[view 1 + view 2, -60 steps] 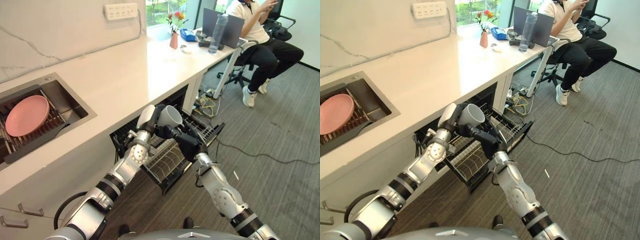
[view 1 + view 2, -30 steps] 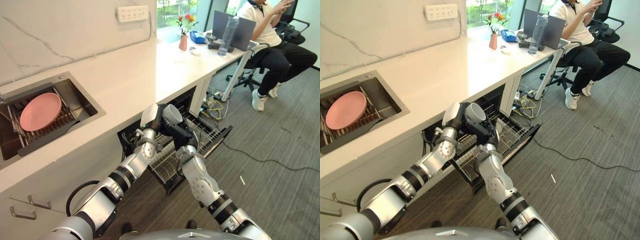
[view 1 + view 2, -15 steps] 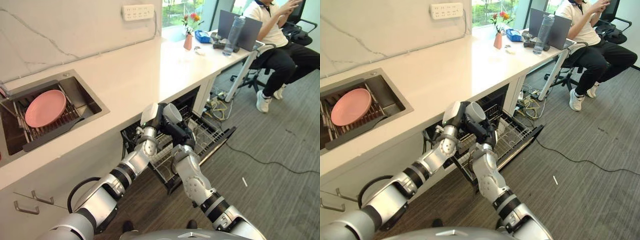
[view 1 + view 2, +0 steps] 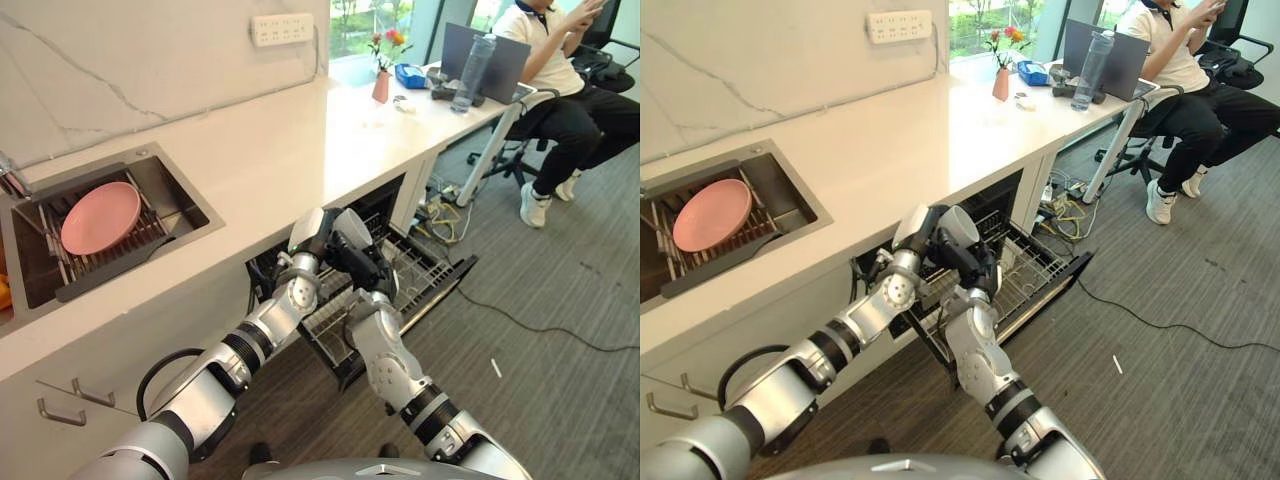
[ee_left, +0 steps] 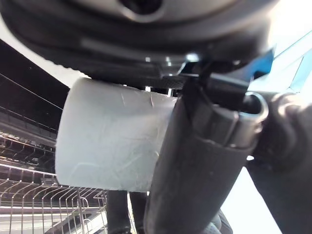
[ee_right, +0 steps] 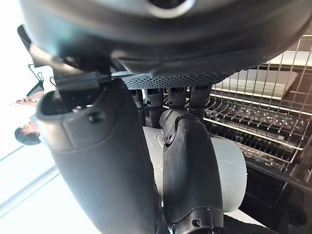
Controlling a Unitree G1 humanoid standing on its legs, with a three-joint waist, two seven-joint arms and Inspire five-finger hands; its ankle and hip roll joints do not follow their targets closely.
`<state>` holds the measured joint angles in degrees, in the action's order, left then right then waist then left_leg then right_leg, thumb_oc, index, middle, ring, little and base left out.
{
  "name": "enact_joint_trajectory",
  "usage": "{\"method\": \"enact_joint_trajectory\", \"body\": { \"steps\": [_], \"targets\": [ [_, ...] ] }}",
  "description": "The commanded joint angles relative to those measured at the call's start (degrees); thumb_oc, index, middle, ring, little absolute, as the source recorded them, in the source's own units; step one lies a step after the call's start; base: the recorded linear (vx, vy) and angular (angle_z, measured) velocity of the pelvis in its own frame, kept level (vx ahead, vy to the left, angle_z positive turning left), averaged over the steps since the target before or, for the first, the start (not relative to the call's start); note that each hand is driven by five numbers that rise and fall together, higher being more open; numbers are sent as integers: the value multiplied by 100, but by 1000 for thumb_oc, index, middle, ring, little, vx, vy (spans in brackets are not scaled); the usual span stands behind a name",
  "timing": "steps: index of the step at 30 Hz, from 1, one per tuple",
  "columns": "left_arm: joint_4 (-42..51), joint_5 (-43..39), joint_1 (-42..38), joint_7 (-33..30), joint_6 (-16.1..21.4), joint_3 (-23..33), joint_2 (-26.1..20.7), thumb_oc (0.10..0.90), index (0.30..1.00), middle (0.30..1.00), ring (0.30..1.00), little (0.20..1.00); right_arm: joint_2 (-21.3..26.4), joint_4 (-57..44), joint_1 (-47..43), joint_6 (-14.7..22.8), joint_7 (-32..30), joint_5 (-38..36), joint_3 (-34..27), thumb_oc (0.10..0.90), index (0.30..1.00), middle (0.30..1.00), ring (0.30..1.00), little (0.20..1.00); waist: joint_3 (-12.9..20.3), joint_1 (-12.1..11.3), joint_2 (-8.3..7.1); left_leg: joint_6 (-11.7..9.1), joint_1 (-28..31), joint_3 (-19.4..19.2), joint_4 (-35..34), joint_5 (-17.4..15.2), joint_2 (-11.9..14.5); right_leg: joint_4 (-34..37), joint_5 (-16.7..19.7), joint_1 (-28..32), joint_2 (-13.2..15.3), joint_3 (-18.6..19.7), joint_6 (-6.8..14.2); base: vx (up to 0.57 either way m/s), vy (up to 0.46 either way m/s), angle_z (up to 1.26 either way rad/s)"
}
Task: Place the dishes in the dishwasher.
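A white cup (image 4: 352, 229) is held in the air directly above the pulled-out dishwasher rack (image 4: 400, 277), just below the front edge of the bench (image 4: 270, 160), and both hands meet on it there. The left hand (image 4: 312, 232) comes in from the side of the cup toward the sink; in the left wrist view its thumb lies curled along the cup's wall (image 5: 109, 141), but whether its fingers are opening to let the cup go cannot be told. The right hand (image 4: 978, 268) reaches up from below and in front of the cup, and the right wrist view shows its thumb and fingers (image 6: 187, 165) wrapped round the pale body of the cup with the wire rack visible just beyond. Two hands on one small cup reads as a handover: the left arm comes from the sink side, while the right arm stands closer over the rack and is better placed to lower the cup in, though which hand will let go cannot be told. The cup lies tilted on its side, its mouth turned away from the left hand. A pink plate (image 4: 100, 217) leans in the drying rack inside the sink (image 4: 190, 205), well apart from the cup, not yet loaded. A seated person (image 4: 560, 80) works at the far end of the bench.
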<state>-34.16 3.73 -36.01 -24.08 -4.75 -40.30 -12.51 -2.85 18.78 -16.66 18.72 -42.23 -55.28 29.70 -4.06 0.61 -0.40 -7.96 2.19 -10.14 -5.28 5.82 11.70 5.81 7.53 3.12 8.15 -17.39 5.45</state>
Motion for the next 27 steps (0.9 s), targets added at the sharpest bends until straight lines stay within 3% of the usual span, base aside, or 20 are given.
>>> {"method": "enact_joint_trajectory", "body": {
  "steps": [1, 8, 10, 13, 15, 17, 18, 21, 24, 26, 27],
  "targets": [
    [290, -186, -919, 321, 787, -939, 867, 800, 900, 900, 900, 900, -627, -739, -1813, 776, 46, 662, -1120, 400, 300, 300, 300, 300, -62, -89, 194, 84, 89, 101, 28, -436, -147, -81, -446, 404, 452, -415, 526, 3, -4, 5],
    [846, -37, -814, 1079, 587, -855, 279, 800, 900, 900, 900, 900, -98, -862, -1448, 647, -200, 1277, -2148, 400, 300, 300, 300, 300, 45, -104, 308, 52, 168, 178, 28, -418, -82, -81, -591, 509, 387, -545, 516, 8, -2, 12],
    [1129, 2, -483, 1374, 553, -659, -35, 800, 900, 900, 900, 900, 118, -656, -1319, 392, -146, 1544, -2538, 400, 300, 300, 300, 300, 69, -167, 332, 37, 193, 225, 28, -401, -55, -81, -653, 551, 367, -612, 511, 5, -11, 4],
    [1332, -154, -121, 1582, 563, -470, -199, 800, 900, 900, 900, 900, 269, -490, -1167, 147, 91, 1714, -2639, 400, 300, 300, 300, 300, 58, -213, 335, 29, 207, 259, 28, -391, -46, -81, -677, 590, 354, -665, 498, -4, -22, 13],
    [1565, -1070, 827, 1950, 575, -72, -451, 800, 900, 900, 900, 900, 612, -243, -564, -276, 804, 1759, -2480, 400, 300, 300, 300, 300, -38, -306, 299, 20, 201, 299, 28, -359, -33, -81, -686, 636, 351, -742, 479, -38, -28, -2],
    [1670, -1479, 1258, 2098, 488, 80, -561, 800, 900, 900, 900, 900, 717, -147, -261, -405, 1040, 1705, -2301, 400, 300, 300, 300, 300, -28, -320, 288, 10, 188, 305, 28, -348, -23, -81, -689, 652, 347, -768, 468, -25, -42, 2],
    [1622, -1884, 1849, 2284, 329, 302, -688, 800, 900, 900, 900, 900, 894, -110, 117, -718, 1441, 1676, -2108, 400, 300, 300, 300, 300, -51, -358, 279, -11, 207, 310, 28, -363, -5, -88, -732, 694, 331, -804, 451, -23, -42, 8],
    [1563, -2136, 2418, 2438, 187, 591, -815, 800, 900, 900, 900, 900, 1035, -2, 358, -986, 1795, 1741, -2014, 400, 300, 300, 300, 300, -49, -366, 275, -10, 191, 331, 28, -331, -19, -81, -720, 708, 329, -839, 441, -14, -20, 9],
    [1479, -2289, 3675, 2550, 37, 1469, -1105, 800, 900, 900, 900, 900, 1332, 175, 498, -1349, 2262, 2101, -1957, 400, 300, 300, 300, 300, -82, -555, 255, -9, 190, 435, 28, -323, -34, -101, -757, 777, 320, -924, 430, 5, -18, 11],
    [1418, -2229, 3875, 2552, 30, 1692, -1111, 800, 900, 900, 900, 900, 1417, 222, 505, -1392, 2375, 2182, -1974, 400, 300, 300, 300, 300, -70, -595, 228, 4, 148, 479, 28, -294, -56, -101, -740, 761, 334, -963, 428, -4, 0, 15],
    [1160, -1939, 4157, 2506, 83, 2124, -1094, 800, 900, 900, 900, 900, 1627, 294, 531, -1429, 2546, 2478, -2031, 400, 300, 300, 300, 300, -81, -760, 188, 2, 115, 599, 28, -292, -68, -127, -772, 790, 345, -1045, 421, -1, 0, 25]
  ]
}}
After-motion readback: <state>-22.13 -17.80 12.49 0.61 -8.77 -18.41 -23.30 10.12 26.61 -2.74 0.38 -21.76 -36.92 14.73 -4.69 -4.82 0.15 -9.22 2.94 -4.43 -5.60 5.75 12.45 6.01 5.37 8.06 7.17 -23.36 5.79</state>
